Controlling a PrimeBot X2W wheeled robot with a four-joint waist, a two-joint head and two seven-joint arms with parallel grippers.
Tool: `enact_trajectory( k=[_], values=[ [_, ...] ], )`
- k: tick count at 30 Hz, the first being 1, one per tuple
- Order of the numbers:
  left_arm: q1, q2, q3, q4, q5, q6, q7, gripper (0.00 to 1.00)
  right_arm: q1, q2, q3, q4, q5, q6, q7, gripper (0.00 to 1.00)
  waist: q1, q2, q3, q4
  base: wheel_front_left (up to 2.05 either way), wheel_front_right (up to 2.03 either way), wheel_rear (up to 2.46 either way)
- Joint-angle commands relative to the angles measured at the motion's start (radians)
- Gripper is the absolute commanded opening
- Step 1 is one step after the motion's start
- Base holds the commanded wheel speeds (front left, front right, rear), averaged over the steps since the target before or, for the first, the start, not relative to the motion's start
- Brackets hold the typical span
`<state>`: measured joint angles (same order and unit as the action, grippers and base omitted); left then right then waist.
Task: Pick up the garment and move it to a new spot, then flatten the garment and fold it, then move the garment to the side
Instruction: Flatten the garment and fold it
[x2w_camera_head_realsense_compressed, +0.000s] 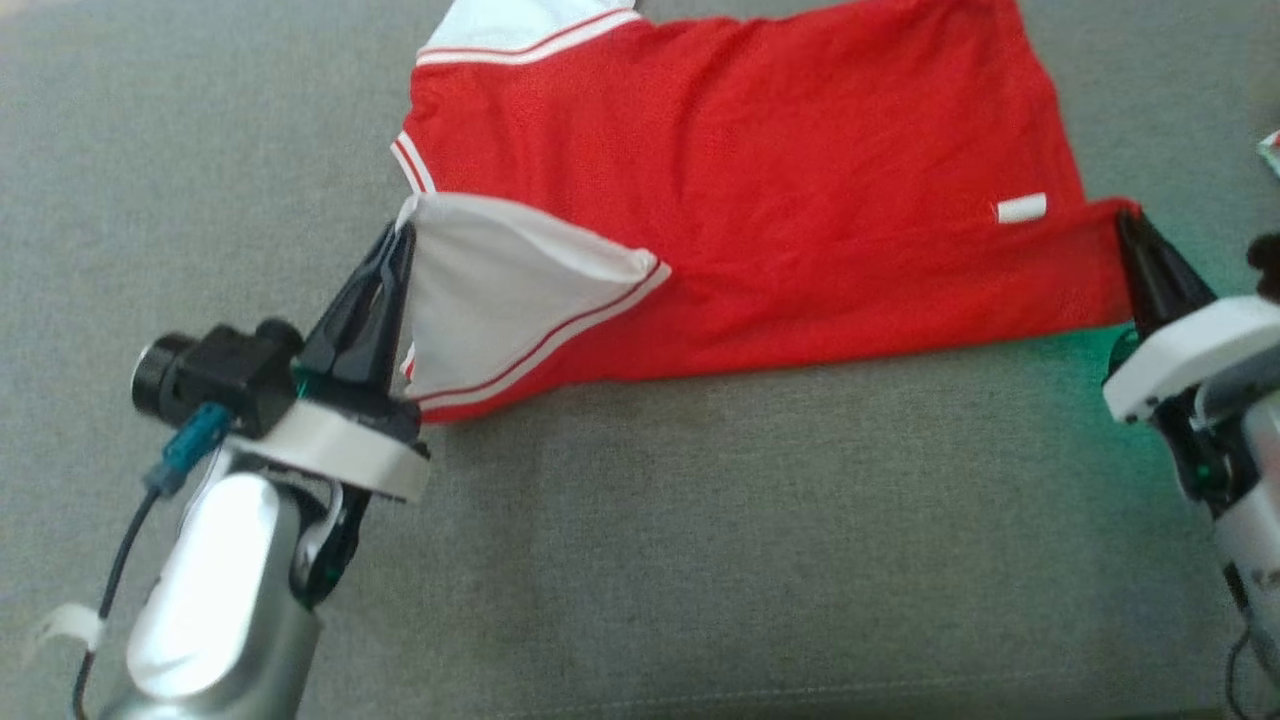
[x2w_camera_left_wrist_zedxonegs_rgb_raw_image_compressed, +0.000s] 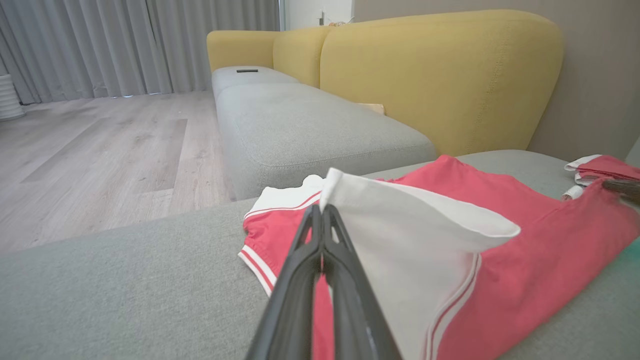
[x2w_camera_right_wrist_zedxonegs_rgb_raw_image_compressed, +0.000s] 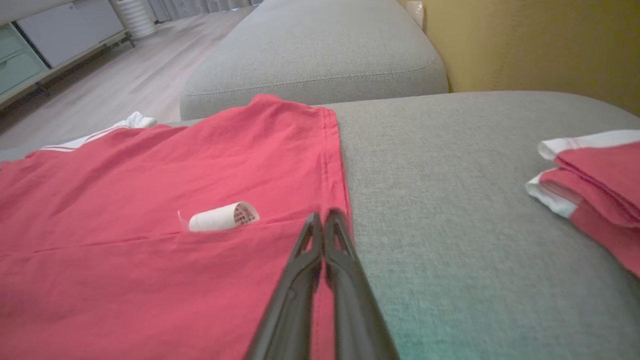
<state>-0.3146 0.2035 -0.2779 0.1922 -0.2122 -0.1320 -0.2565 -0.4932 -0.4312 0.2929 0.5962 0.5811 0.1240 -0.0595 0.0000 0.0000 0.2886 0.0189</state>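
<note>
The garment (x2w_camera_head_realsense_compressed: 760, 190) is a red shirt with white sleeves and red-and-white trim, spread across the grey sofa cushion (x2w_camera_head_realsense_compressed: 700, 520). My left gripper (x2w_camera_head_realsense_compressed: 400, 232) is shut on the white sleeve's edge (x2w_camera_left_wrist_zedxonegs_rgb_raw_image_compressed: 330, 182), lifting it and folding it over the red body. My right gripper (x2w_camera_head_realsense_compressed: 1125, 215) is shut on the red hem corner (x2w_camera_right_wrist_zedxonegs_rgb_raw_image_compressed: 335, 212) at the garment's right end, held slightly raised. A small rolled white label (x2w_camera_right_wrist_zedxonegs_rgb_raw_image_compressed: 222, 217) sticks up from a side seam near the right gripper. The far sleeve (x2w_camera_head_realsense_compressed: 520, 25) lies flat at the top.
Another folded red-and-white garment (x2w_camera_right_wrist_zedxonegs_rgb_raw_image_compressed: 595, 175) lies on the cushion to the right. A yellow sofa back (x2w_camera_left_wrist_zedxonegs_rgb_raw_image_compressed: 440, 75) rises behind, a second grey cushion (x2w_camera_left_wrist_zedxonegs_rgb_raw_image_compressed: 310, 125) extends beyond, and wooden floor (x2w_camera_left_wrist_zedxonegs_rgb_raw_image_compressed: 100, 145) lies past the cushion's edge.
</note>
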Motion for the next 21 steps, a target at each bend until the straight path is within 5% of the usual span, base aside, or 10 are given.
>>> enact_trajectory(
  k=[1,21],
  values=[
    [-0.060,0.023,0.027,-0.015,0.006,0.001,-0.005,0.00,-0.039,-0.014,0.021,-0.003,-0.021,0.007,0.001,0.00,0.0000,0.0000,0.029,0.010,0.00,0.00,0.00],
    [-0.190,0.039,0.007,0.097,0.071,0.001,-0.005,0.00,-0.194,0.012,0.116,0.165,-0.003,0.007,-0.113,0.00,0.0000,0.0000,0.077,0.003,0.00,0.00,0.00]
  ],
)
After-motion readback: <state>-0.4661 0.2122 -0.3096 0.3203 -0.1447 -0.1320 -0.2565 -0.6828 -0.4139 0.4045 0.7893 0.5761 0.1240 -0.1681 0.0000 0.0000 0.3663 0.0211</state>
